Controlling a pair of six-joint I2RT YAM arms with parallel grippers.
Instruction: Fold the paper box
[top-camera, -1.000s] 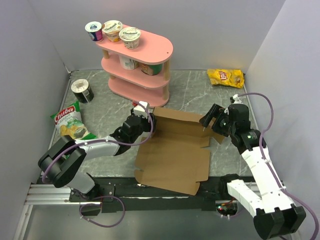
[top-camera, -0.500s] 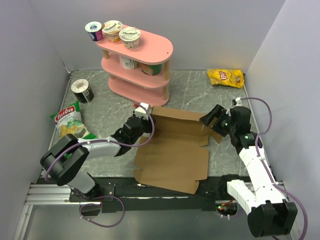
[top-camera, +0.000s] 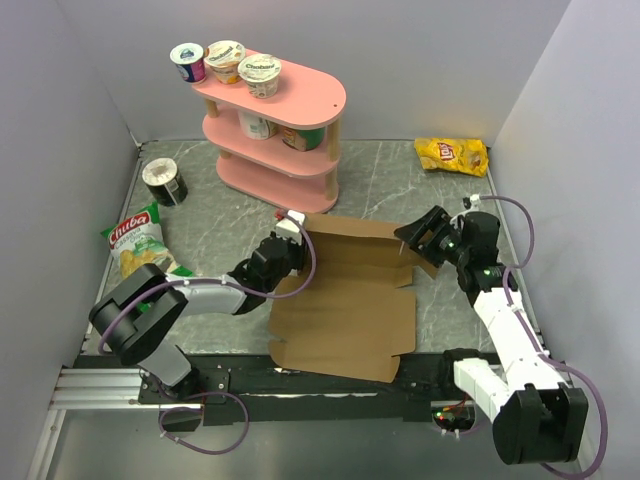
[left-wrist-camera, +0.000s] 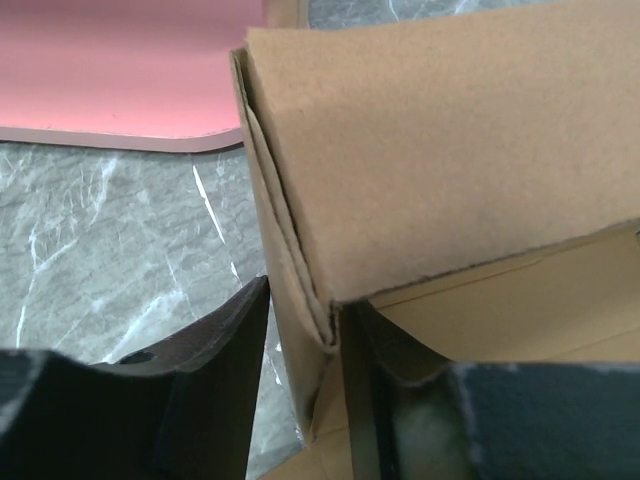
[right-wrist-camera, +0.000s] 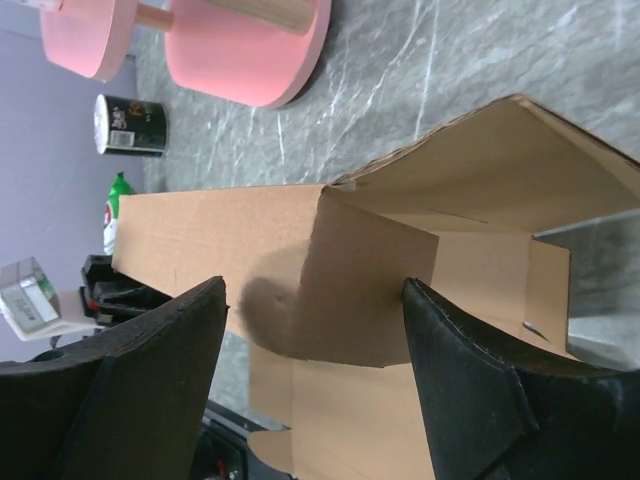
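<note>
You had a grey marbled counter (top-camera: 230, 215), closed in by plain pale walls at 9, 12 and 3 o'clock. Just off centre toward 5 o'clock lay the paper box (top-camera: 345, 300), mostly flat, with its far wall and a flap at its 3 o'clock side raised. The pink shelf (top-camera: 275, 135) stood at 11 o'clock, and what sat on its lower tiers was half hidden. Your left pincer (left-wrist-camera: 305, 300) was at the box's 10 o'clock corner, jaws narrow, one on each side of the doubled wall. The overhead view hid its fingers, and I cannot tell whether they pressed the cardboard. Your right pincer (right-wrist-camera: 315, 290) stood wide at the 2 o'clock corner, holding nothing, with the raised flap beyond its fingers. A green chip bag (top-camera: 140, 245) lay at 9 o'clock, a yellow bag (top-camera: 452, 155) at 2 and a dark can (top-camera: 165, 182) at 10, its label too small to read.
</note>
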